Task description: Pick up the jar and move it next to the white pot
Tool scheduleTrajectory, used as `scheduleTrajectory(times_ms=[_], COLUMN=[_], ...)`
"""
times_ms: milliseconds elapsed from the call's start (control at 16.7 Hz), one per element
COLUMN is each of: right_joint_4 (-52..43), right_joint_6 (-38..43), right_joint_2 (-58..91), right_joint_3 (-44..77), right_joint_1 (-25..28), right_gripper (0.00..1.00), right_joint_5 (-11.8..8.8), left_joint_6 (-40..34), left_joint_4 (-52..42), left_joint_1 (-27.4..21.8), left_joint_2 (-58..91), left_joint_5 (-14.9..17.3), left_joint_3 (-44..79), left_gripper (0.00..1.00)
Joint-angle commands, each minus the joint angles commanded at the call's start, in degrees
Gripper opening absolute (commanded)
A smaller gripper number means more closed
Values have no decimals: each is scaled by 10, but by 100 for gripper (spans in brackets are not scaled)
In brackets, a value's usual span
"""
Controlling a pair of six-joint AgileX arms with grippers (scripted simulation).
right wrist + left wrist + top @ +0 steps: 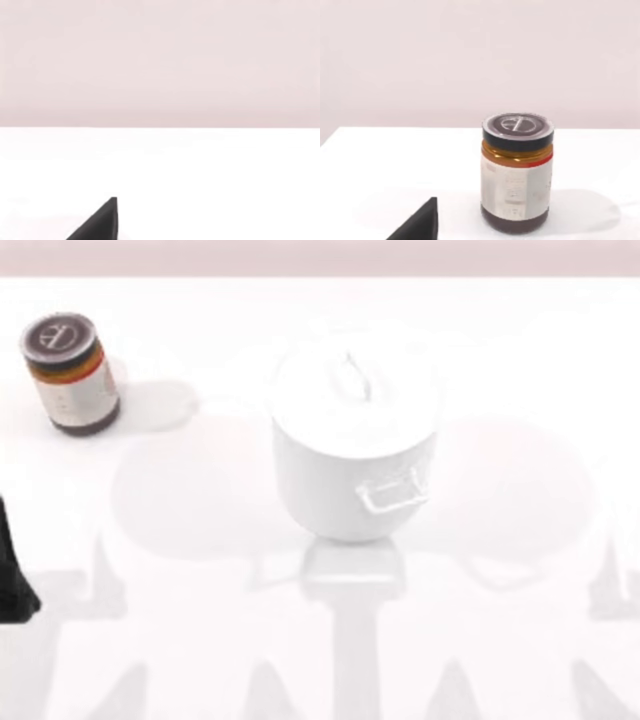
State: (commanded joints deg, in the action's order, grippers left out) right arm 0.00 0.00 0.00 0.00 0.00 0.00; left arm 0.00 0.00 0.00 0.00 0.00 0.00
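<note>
Jar (70, 373) sitting upright near the table's (520, 360) far left corner is looking rigid, smooth-sided and slippery, best gripped around its labelled body below the lid, though I cannot tell how wide the left gripper (15, 570) is standing.

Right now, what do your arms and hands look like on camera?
Little shows. The left arm is a plain black shape at the top view's left edge, no cables or markings visible. Each wrist view shows one matte black wedge: the left hand and the right hand. The right arm is out of the top view.
</note>
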Motion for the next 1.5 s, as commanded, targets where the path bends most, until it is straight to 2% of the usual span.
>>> scheduleTrajectory(times_ms=[360,660,1020,1500], right_joint_4=[0,0,0,0], right_joint_6=[0,0,0,0], right_joint_2=[0,0,0,0], right_joint_3=[0,0,0,0], right_joint_1=[0,0,0,0], right_gripper=[100,100,100,100], right_joint_5=[0,0,0,0], left_joint_6=[6,24,58,111], left_joint_4=[-35,-131,-297,-567], left_joint_1=[-3,-8,-12,-10], left_joint_2=[49,199,465,899], left_joint_5=[5,17,29,35], left_joint_3=[36,181,474,954], left_gripper=[100,100,100,100])
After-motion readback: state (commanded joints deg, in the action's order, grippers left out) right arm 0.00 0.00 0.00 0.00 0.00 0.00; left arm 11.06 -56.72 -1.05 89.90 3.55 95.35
